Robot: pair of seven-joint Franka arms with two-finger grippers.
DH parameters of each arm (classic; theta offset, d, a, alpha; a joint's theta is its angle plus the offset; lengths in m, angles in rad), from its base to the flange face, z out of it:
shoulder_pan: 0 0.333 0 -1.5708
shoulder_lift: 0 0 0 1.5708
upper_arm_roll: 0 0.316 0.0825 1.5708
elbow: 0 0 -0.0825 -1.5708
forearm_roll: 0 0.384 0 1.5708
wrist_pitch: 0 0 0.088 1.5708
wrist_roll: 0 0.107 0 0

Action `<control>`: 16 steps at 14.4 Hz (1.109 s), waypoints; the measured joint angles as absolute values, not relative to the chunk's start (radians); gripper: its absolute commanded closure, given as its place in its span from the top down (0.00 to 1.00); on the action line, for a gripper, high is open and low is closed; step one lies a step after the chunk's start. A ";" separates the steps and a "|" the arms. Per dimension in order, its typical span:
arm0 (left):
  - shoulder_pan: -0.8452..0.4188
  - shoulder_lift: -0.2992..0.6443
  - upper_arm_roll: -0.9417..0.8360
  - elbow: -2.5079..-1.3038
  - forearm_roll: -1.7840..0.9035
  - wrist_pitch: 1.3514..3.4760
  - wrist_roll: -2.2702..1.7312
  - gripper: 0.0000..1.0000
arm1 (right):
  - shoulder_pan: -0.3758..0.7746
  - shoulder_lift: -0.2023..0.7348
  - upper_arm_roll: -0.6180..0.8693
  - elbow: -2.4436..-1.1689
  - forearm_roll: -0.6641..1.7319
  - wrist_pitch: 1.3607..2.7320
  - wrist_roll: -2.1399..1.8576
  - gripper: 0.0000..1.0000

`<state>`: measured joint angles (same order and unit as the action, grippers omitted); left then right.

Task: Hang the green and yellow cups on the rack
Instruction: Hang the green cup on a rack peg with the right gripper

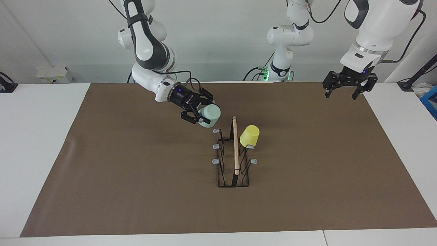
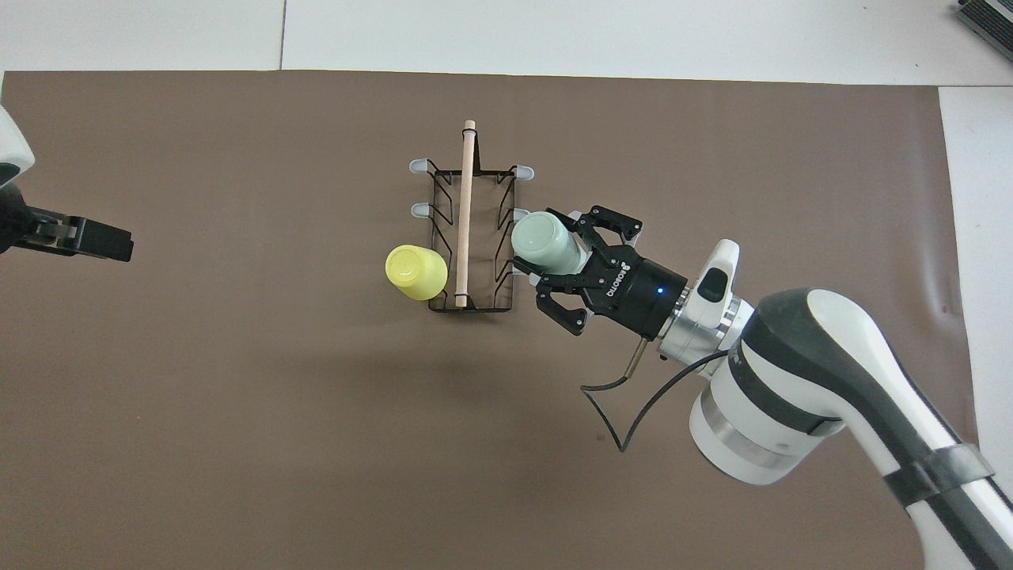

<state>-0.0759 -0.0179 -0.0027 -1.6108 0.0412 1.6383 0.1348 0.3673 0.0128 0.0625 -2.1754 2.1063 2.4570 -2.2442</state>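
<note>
Right gripper (image 1: 200,116) grips green cup (image 1: 209,115) beside rack (image 1: 233,159); yellow cup (image 1: 249,135) hung. Left gripper (image 1: 344,91) waits, open. Next: lower green cup's mouth onto nearest free prong (image 1: 216,131).

Brown mat (image 1: 136,177) covers most of white table (image 1: 37,143). Small white box (image 1: 54,74) at table edge nr wall, right arm's end. Blue item (image 1: 431,102) at frame edge, left arm's end; black stand (image 1: 414,79) nr it.

One green cup (image 1: 210,115), one yellow cup (image 1: 249,135), one rack (image 1: 233,160), three arms.
</note>
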 measured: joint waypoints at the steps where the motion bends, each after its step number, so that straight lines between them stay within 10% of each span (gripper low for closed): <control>1: -0.076 -0.018 -0.003 -1.611 0.041 1.633 0.135 1.00 | 0.370 0.022 0.063 -2.175 2.116 2.457 -2.262 0.32; 16: -0.088 -0.021 0.036 -1.611 -0.006 1.609 0.145 1.00 | 0.397 0.102 0.064 -2.174 2.296 2.435 -2.466 0.29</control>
<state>-0.0875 -0.0209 0.0361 -1.6108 -0.0061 1.6087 0.1448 0.3975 0.1023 0.0642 -2.1744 2.2964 2.4346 -2.4659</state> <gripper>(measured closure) 0.000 0.322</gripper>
